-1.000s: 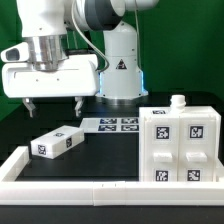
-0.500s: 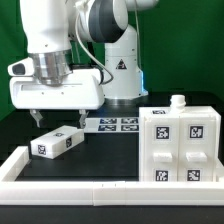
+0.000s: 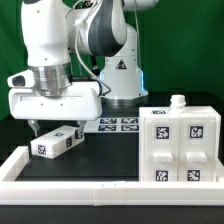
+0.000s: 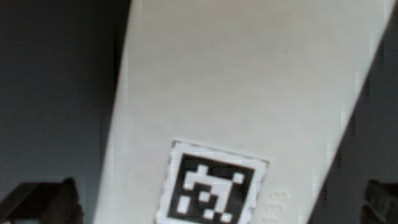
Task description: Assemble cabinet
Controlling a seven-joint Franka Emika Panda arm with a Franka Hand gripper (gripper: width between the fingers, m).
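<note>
One arm (image 3: 45, 40) is seen, with two fingers (image 3: 33, 126). One loose white piece (image 3: 57, 142) and one cabinet body (image 3: 182, 150) are counted on the dark worktop (image 3: 105, 158). One marker board (image 3: 120, 124) lies flat behind them.

The fingers are held apart, one on each side of the loose white piece, low over the worktop. In the wrist view the loose white piece (image 4: 222, 90) is seen lengthwise, with one tag on it and a dark finger tip (image 4: 39, 200) at either side. A narrow dark gap is seen at each tip, so no clamping is shown.

The loose white piece lies at the exterior view's left, well apart from the cabinet body at the right. Bare worktop is left between them.

The worktop is bounded by a white border rail (image 3: 70, 186) along the near edge and the left edge. The cabinet body stands against the rail's near run.

The cabinet body is shown by its closed, tagged faces, with one small knob (image 3: 178, 100) on top. Its inside is hidden.
</note>
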